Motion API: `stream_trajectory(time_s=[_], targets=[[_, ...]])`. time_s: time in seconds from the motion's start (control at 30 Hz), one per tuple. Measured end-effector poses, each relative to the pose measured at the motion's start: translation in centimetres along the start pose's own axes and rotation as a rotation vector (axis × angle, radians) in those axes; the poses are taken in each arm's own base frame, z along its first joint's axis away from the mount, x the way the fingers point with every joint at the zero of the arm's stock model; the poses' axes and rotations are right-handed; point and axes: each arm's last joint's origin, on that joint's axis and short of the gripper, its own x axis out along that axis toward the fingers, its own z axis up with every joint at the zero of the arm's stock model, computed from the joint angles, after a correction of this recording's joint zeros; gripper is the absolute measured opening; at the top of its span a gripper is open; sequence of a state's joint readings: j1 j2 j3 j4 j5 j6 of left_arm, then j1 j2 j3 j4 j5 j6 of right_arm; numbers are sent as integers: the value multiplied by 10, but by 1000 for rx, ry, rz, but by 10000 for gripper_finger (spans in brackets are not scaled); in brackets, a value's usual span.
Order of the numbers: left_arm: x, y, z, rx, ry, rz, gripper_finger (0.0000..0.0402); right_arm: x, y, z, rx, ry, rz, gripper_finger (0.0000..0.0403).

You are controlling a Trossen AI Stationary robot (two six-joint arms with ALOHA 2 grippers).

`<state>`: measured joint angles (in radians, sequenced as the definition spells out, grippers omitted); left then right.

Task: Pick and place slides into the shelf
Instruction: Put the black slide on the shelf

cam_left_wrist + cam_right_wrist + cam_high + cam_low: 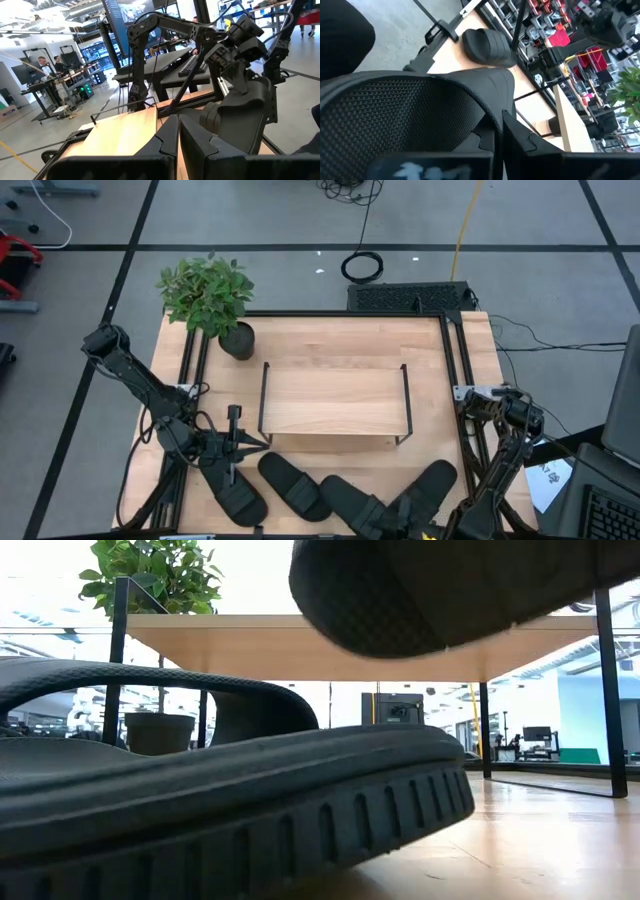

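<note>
the right gripper [502,131] is pinched on the strap of a black slide [425,492], lifted off the table just in front of the shelf [335,402], whose top board is bare. three more slides [292,483] lie in a row before the shelf, and the left gripper [234,442], pressed together and empty, waits beside them. from here it wants a level carry, toe forward, clearing the shelf's front edge before letting go.

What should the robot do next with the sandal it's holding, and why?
Probably carry it toward the shelf. The right gripper is shut on a sandal at the table's near edge, tilted up off the table, and the shelf top looks bare.
</note>
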<state>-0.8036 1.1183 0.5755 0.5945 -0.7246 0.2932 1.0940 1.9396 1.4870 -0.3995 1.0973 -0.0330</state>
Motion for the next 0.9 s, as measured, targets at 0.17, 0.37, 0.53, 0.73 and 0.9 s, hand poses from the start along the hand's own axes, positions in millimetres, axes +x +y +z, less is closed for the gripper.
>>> stream_trajectory(time_s=[0.17, 0.37, 0.53, 0.73, 0.9], targets=[[0, 0, 0, 0, 0, 0, 21, -2, -4, 1, 14, 26, -1, 1], [0, 0, 0, -6, 0, 0, 21, -2, -4, -1, 1, 36, -3, 1], [0, 0, 0, 7, 0, 0, 21, -5, -10, 4, -54, 35, -67, 1], [0, 0, 0, 9, 0, 0, 21, -15, -33, 29, -45, 23, -139, 1], [0, 0, 0, 10, 0, 0, 21, -19, -48, 44, -38, 12, -170, 2]])
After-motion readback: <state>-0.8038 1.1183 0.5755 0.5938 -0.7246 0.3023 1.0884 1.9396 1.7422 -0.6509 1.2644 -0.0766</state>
